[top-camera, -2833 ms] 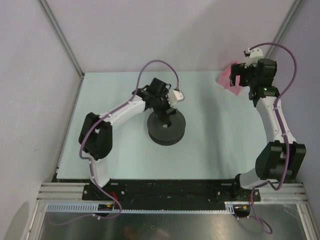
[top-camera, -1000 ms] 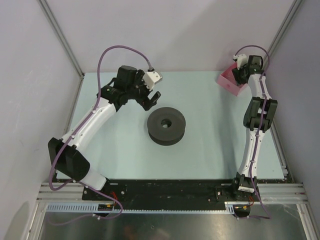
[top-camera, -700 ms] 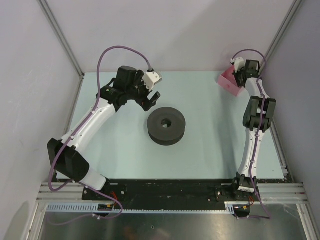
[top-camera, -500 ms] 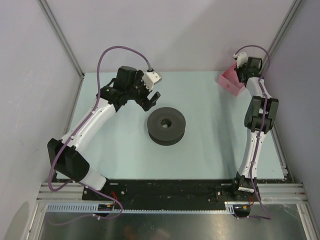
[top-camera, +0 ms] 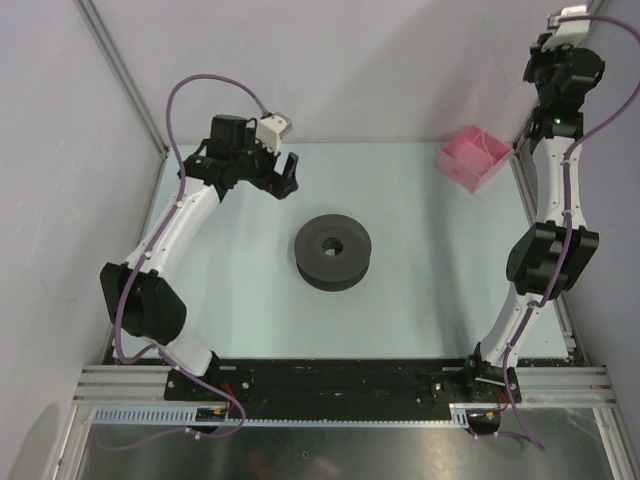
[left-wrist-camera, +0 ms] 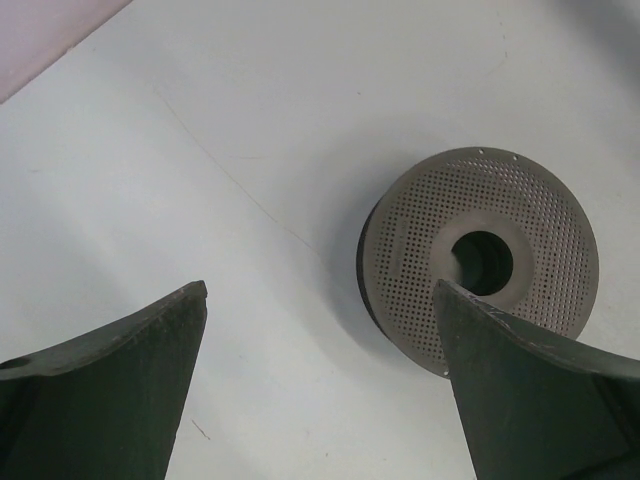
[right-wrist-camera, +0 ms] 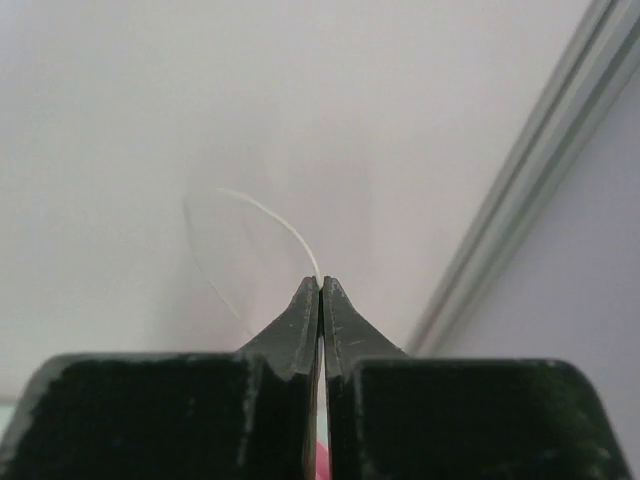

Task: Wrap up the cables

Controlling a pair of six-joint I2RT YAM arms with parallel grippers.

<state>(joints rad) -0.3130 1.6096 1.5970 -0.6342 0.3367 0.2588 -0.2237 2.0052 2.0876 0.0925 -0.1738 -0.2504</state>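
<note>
Right pincer [right-wrist-camera: 320, 283] risen, clamping hair-fine whitish wire [right-wrist-camera: 262, 205], perforated grey spool [top-camera: 332, 251] flat

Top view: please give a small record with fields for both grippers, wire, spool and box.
left gripper: open, empty, above the table
right gripper: shut on the wire, high in the far right corner
wire: white, hair-thin, curving out from the right gripper
spool: dark grey, flat on the table, untouched
box: pink, far right on the table
</note>
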